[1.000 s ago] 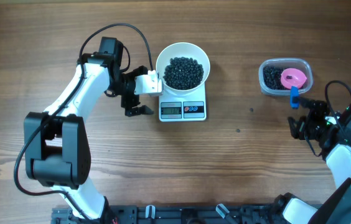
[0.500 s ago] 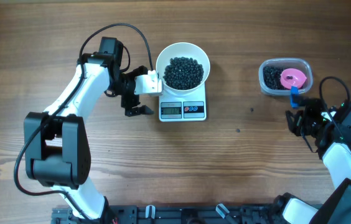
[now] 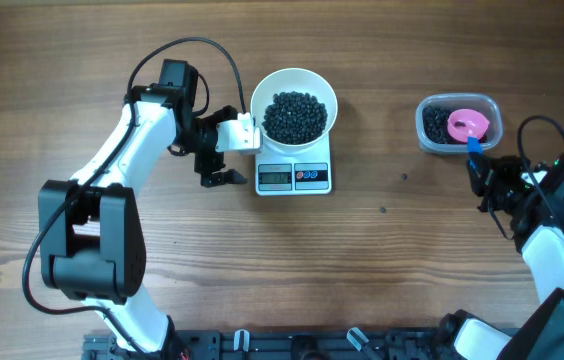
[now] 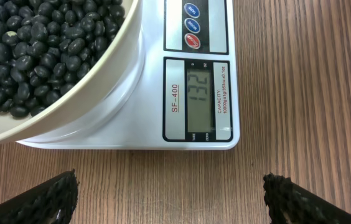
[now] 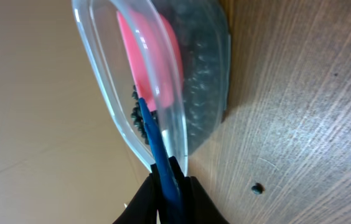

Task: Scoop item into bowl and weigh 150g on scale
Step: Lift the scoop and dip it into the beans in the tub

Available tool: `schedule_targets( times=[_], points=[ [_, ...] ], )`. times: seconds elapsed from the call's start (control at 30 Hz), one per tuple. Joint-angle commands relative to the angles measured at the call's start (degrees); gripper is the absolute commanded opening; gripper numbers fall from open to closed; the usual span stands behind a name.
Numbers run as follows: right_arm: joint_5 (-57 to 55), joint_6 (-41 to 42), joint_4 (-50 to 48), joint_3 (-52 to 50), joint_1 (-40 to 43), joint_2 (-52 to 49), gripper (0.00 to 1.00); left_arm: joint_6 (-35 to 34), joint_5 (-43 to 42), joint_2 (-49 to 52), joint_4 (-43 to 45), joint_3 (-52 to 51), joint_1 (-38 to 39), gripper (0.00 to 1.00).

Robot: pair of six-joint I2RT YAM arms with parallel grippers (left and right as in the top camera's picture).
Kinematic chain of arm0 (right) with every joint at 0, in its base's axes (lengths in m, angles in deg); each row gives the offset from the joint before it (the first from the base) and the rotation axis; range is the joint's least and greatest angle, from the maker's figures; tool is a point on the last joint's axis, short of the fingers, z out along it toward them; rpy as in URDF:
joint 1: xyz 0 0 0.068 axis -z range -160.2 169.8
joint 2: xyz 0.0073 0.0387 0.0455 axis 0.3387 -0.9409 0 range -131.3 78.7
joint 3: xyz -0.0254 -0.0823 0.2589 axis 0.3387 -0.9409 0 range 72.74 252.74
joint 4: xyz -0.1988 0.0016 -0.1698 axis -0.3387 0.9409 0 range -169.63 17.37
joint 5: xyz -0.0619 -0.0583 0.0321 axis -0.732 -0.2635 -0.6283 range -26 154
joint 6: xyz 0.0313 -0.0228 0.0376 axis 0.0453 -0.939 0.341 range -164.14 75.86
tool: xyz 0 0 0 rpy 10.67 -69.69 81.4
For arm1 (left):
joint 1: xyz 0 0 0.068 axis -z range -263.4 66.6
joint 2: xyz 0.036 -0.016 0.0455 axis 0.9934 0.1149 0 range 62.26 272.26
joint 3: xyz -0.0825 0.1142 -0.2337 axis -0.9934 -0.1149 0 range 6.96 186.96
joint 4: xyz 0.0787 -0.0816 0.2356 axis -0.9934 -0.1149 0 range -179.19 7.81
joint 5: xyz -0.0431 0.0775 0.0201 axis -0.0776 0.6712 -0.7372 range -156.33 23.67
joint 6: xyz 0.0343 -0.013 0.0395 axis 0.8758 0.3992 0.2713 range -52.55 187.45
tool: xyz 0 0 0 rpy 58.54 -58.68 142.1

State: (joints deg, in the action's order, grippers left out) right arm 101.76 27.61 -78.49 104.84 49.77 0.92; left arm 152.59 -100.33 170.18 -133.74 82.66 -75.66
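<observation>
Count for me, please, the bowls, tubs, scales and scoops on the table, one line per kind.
bowl: 1
tub: 1
scale: 1
scoop: 1
Total: 4

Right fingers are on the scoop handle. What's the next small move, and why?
Probably dip the scoop into the beans in the tub and lift out a small load. The right fingers are shut on its blue handle, and the scale reads 132, short of 150, so the bowl seems to need a little more.
</observation>
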Motion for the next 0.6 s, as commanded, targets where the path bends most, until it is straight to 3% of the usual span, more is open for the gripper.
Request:
schedule_targets(
  times=[0.0,0.27,0.57],
  points=[
    [0.92,-3.58,3.67,4.83,-0.17,-0.33,0.05,-0.09,-1.09,0.63,-0.07,-0.55,-0.20,1.00],
    [-4.76,-15.17,23.34,19.56,-0.17,-0.35,0.05,-0.07,-1.09,0.63,-0.07,-0.55,-0.20,1.00],
    [-3.80,-23.85,35.19,30.27,-0.17,-0.55,0.05,-0.09,-1.07,0.63,-0.07,-0.55,-0.20,1.00]
  ],
)
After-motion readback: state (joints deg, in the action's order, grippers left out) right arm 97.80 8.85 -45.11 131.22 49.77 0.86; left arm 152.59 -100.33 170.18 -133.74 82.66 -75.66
